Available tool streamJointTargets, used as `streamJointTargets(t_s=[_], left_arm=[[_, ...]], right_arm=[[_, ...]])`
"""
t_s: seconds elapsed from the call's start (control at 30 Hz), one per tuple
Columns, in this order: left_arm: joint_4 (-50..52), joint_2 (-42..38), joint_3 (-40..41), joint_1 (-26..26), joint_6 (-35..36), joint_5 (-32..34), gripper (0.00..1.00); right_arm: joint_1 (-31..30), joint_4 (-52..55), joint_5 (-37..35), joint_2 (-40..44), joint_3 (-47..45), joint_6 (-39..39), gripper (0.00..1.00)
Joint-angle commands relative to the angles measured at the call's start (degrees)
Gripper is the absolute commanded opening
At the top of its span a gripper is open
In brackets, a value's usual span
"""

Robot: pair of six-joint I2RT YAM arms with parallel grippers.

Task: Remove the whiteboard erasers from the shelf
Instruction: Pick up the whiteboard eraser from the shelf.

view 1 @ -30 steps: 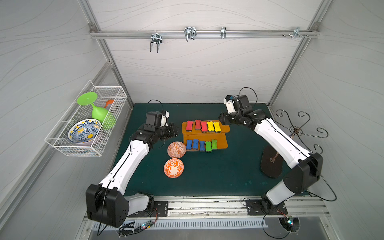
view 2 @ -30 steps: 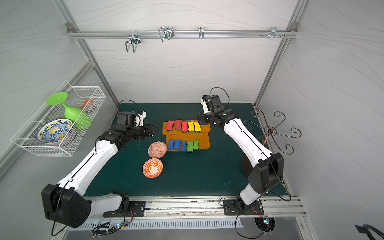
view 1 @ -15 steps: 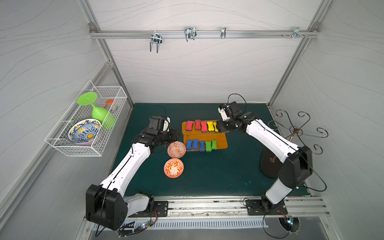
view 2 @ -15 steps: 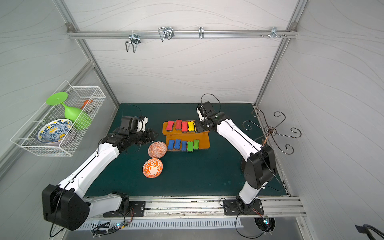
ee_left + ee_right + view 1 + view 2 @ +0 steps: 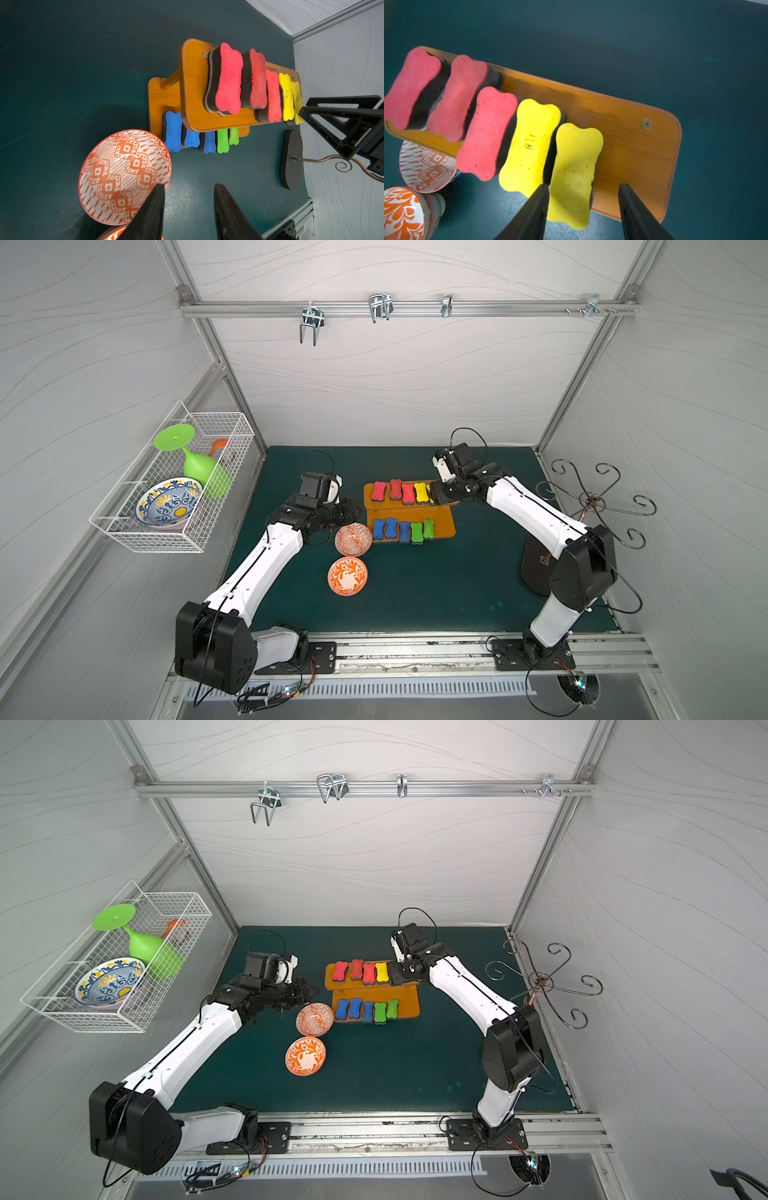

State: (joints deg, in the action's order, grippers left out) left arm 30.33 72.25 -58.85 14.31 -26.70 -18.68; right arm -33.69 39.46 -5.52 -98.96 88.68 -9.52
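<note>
The shelf (image 5: 442,520) stands mid-table. Its top board (image 5: 633,145) carries three red erasers (image 5: 395,489) and two yellow ones (image 5: 420,492). The lower board holds three blue erasers (image 5: 384,528) and two green ones (image 5: 417,532). My right gripper (image 5: 583,185) is open and straddles the end yellow eraser (image 5: 575,162). One finger sits in the gap between the two yellows; the other hangs apart over bare board. In both top views it covers most of that eraser (image 5: 395,977). My left gripper (image 5: 188,185) is open and empty, left of the shelf beside a bowl (image 5: 355,510).
Two orange patterned bowls (image 5: 353,539) (image 5: 347,576) sit just left of and in front of the shelf. A white wire basket (image 5: 174,485) with a green glass and a blue bowl hangs on the left wall. A black-based hook stand (image 5: 540,568) stands at the right.
My right gripper came down from above the shelf's right end and dropped over the end yellow eraser. My left arm dipped slightly beside the nearer bowl and the shelf's left end.
</note>
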Motion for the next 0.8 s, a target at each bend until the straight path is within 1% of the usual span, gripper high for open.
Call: streamJointTargets(t_s=[0.0,0.27,0.43,0.6,0.77], left_arm=[[-1.01,0.21,-1.88,0.11,1.10,-0.40,0.43],[-1.09,0.17,-1.86,0.11,1.03,-0.61,0.43],[-1.23,0.26,-1.87,0.11,0.92,-0.92,0.43],[-1.24,0.07,-1.82,0.20,0.81,-1.01,0.43],[-1.37,-0.48,-1.50,0.20,0.72,-1.01,0.43]], right_arm=[[-0.11,0.18,0.09,-1.49,1.36,0.38,0.58],[1.58,0.10,-0.45,-0.07,0.09,0.28,0.55],[1.80,0.34,-0.38,0.71,0.16,0.46,0.54],[1.01,0.52,-0.19,0.53,1.43,0.17,0.57],[0.32,0.62,-1.91,-0.01,2.65,0.36,0.58]])
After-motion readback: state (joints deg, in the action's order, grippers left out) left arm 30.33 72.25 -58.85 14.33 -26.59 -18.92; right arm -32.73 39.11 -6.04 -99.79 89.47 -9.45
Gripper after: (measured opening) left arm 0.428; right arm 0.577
